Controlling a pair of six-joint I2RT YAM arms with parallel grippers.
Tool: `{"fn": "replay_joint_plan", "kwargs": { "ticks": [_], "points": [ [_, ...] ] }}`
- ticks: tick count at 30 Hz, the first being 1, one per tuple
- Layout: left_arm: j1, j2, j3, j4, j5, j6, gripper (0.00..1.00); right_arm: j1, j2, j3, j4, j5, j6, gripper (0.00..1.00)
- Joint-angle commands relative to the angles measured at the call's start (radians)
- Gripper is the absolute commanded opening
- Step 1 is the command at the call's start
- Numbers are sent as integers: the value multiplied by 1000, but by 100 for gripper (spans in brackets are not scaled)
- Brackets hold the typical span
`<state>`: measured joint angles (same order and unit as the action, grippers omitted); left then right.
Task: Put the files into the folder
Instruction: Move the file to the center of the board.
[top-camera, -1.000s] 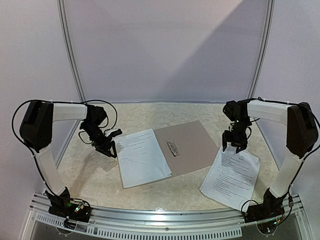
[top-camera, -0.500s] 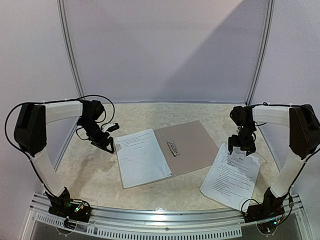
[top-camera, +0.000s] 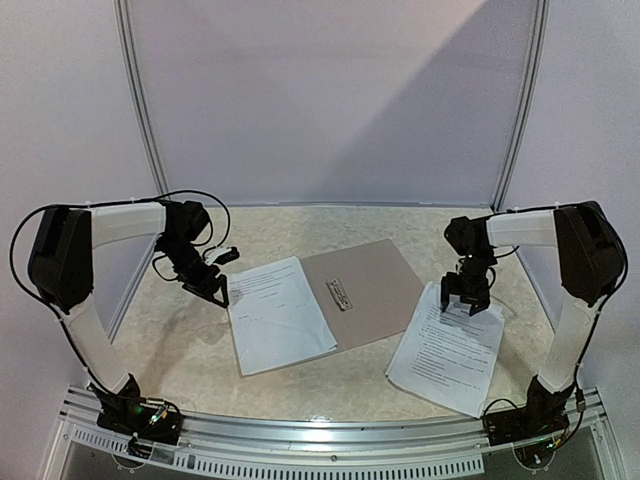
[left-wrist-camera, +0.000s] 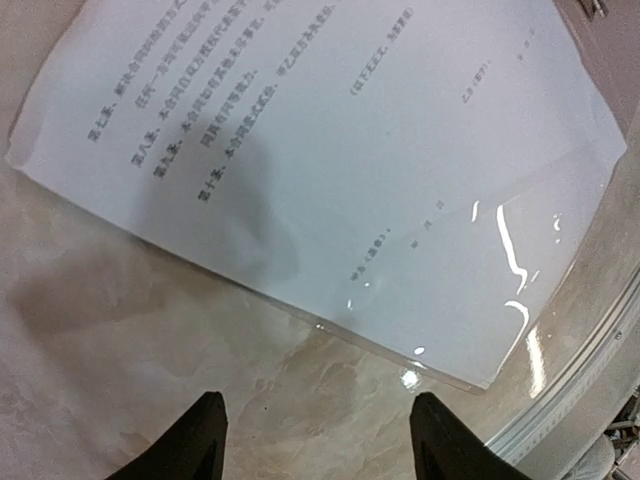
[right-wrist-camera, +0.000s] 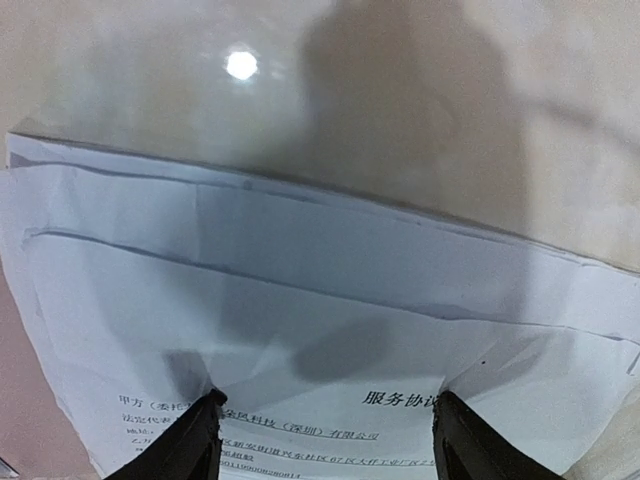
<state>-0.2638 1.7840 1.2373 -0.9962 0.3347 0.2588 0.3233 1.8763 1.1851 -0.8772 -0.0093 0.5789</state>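
The tan folder (top-camera: 375, 280) lies open in the middle of the table with a silver clip (top-camera: 341, 294) on it. One white printed file (top-camera: 280, 318) lies on its left part and also shows in the left wrist view (left-wrist-camera: 330, 150). My left gripper (top-camera: 215, 290) is open and empty over bare table just left of that sheet (left-wrist-camera: 320, 445). A second stack of files (top-camera: 448, 345) lies right of the folder, its far corner close to the folder's edge. My right gripper (top-camera: 465, 298) is open, with both fingertips (right-wrist-camera: 190, 435) pressed down on the stack's top sheet (right-wrist-camera: 320, 300).
The marble-patterned table (top-camera: 190, 350) has a metal rail (top-camera: 330, 440) along its near edge and white walls behind and at the sides. The sheets of the right stack are fanned and slightly creased.
My right gripper has moved left with the paper stack sliding under it toward the folder. My left gripper drew back to the left, then held still.
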Motion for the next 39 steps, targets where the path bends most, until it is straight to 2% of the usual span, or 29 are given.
{"fn": "replay_joint_plan", "kwargs": {
  "ticks": [1, 5, 8, 11, 18, 22, 27, 29, 33, 36, 38, 39],
  "points": [
    [-10, -12, 19, 0, -5, -3, 65, 39, 142, 60, 153, -145, -5, 72],
    [-11, -10, 16, 5, -2, -4, 65, 39, 160, 150, 77, -92, -44, 72],
    [-11, -9, 14, 9, 4, -2, 65, 33, 95, 162, 8, -1, -62, 73],
    [-11, -9, 12, 18, 12, -3, 65, -19, -23, 96, -20, 88, -47, 74],
    [-10, -10, 9, 24, 25, 8, 65, -205, -243, -152, 69, 63, 12, 76],
    [-10, -15, 3, 24, 27, 10, 65, -232, -265, -182, 72, 69, 17, 79],
    [-10, -14, -4, 28, 27, 13, 65, -244, -286, -135, 33, 134, 0, 84],
    [-10, -10, -4, 31, 29, 14, 65, -249, -291, -106, 46, 103, -39, 82],
    [-10, -8, -2, 32, 33, 15, 65, -250, -307, -66, 111, -162, -173, 72],
    [-10, -5, -1, 34, 34, 18, 65, -250, -329, -57, 131, -272, -240, 69],
    [-10, -2, 2, 34, 33, 19, 65, -250, -340, -42, 112, -283, -259, 69],
    [-9, -1, 3, 33, 35, 19, 65, -251, -342, -32, 77, -204, -246, 71]
  ]
}}
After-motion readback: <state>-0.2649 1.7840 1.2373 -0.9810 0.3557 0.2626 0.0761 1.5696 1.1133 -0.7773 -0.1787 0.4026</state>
